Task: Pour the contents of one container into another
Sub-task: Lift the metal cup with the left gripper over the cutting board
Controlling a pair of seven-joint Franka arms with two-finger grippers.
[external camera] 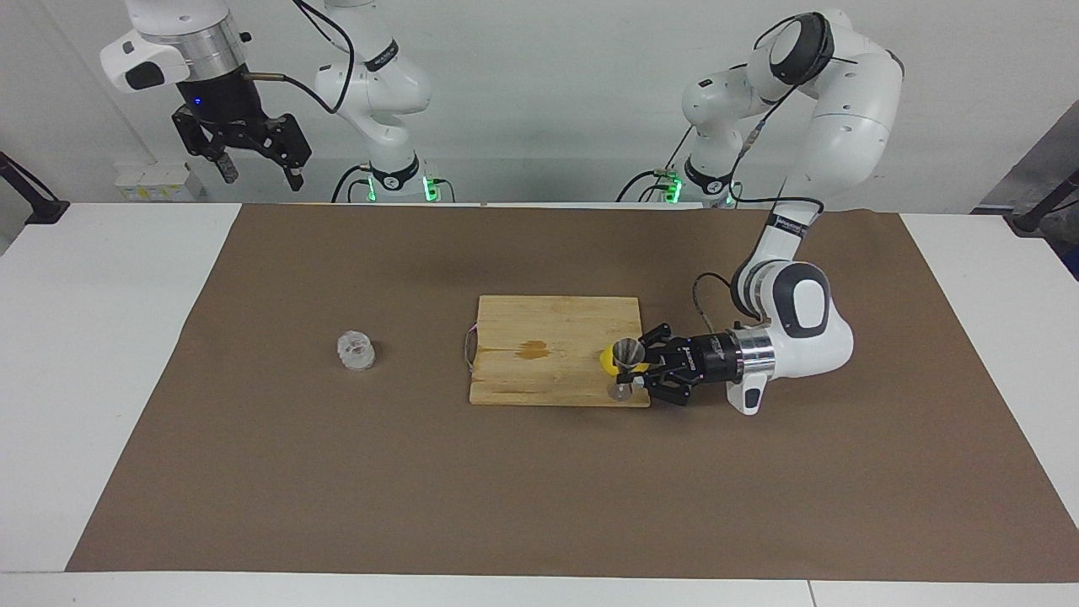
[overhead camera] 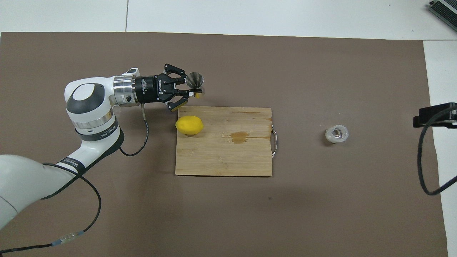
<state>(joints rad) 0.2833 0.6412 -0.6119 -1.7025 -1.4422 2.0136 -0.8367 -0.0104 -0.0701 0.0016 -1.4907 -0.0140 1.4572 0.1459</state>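
- Left end effector [external camera: 630, 368] is gripping the steel jigger [external camera: 626, 359] at its waist, fingers closed on it, held upright and clear of the table [external camera: 101, 354] by the lemon [external camera: 607, 361].
- Step in hand, as I judge it: carrying the jigger toward the glass cup [external camera: 356, 351], which is sitting on the brown mat [external camera: 337, 472] toward the right arm's end of the table, well apart.
- Next move is calling for travel over the cutting board [external camera: 539, 337], keeping the jigger level, then setting it down near the cup.
- Right end effector [external camera: 257, 164] is waiting high above the table's edge, fingers spread, holding nothing.
- Facing view is showing the jigger's height; there it is hiding most of the lemon.
- Overhead view is showing the lemon [overhead camera: 189, 125] whole and the jigger [overhead camera: 195, 80] apart from it.
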